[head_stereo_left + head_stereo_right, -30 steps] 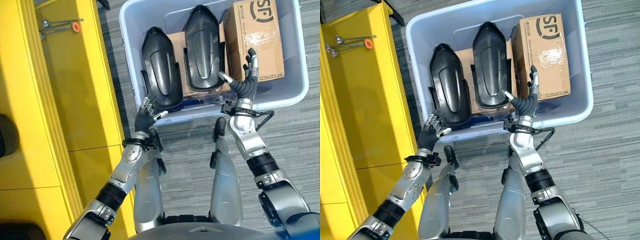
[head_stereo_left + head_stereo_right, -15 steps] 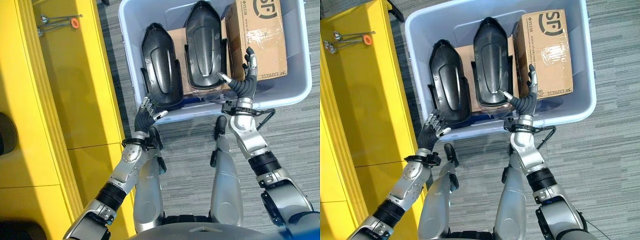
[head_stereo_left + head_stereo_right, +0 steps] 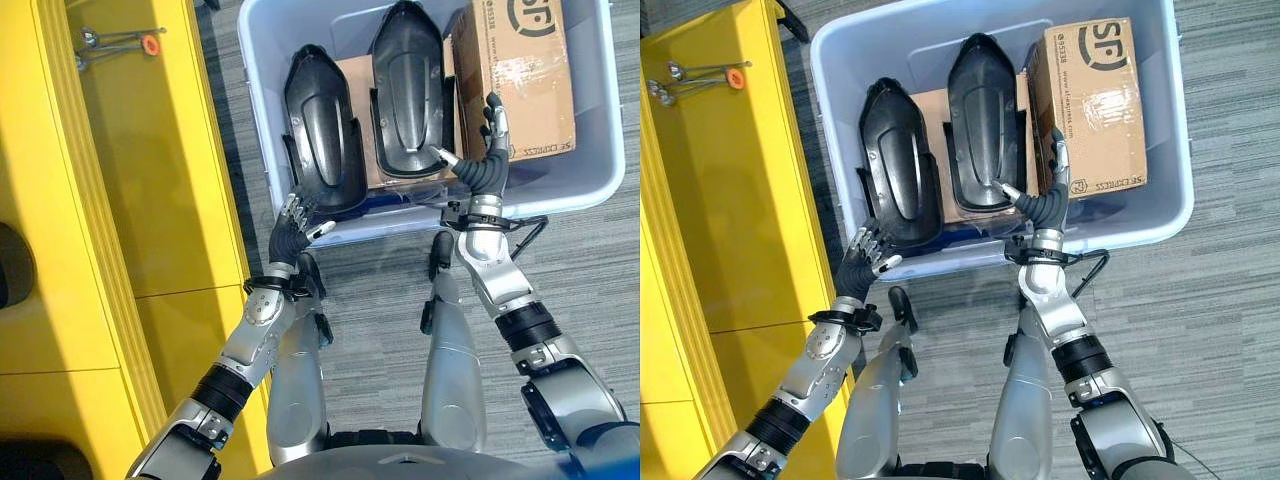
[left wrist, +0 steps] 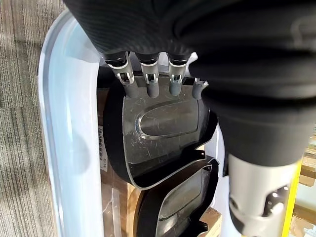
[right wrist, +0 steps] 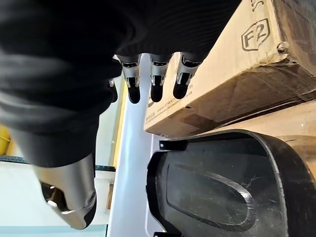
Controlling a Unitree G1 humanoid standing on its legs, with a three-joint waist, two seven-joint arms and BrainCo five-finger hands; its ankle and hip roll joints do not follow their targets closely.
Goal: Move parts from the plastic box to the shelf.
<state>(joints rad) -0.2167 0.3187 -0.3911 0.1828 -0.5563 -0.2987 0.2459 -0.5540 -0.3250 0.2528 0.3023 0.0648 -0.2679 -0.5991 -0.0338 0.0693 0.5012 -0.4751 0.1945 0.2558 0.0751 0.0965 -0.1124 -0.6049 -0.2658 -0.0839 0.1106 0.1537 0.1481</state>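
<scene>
At nine o'clock runs the yellow shelf [image 3: 150, 200], bare in its near stretch, with a few metal tools [image 3: 115, 45] lying at its far end — so there is plenty of landing room for parts. Just right of it the left robot hand [image 3: 292, 228] hovers at the near wall of the plastic box [image 3: 1180, 150], fingers relaxed and loosely spread, holding nothing; its tips sit just short of the near end of the left black part [image 3: 322, 130]. That part leans on a cardboard slab, near end low, which likely makes the low end the easiest to catch. Beside it, toward twelve o'clock, the right black part [image 3: 405, 90] lies the same way. The right robot hand [image 3: 1048, 200] reaches over the near rim between this part and the cardboard carton [image 3: 1088, 100], fingers straight, thumb out toward the part, gripping nothing. The gap there looks narrow, so the carton edge may crowd the fingers. At three o'clock the carpet floor [image 3: 1230, 320] lies open.
</scene>
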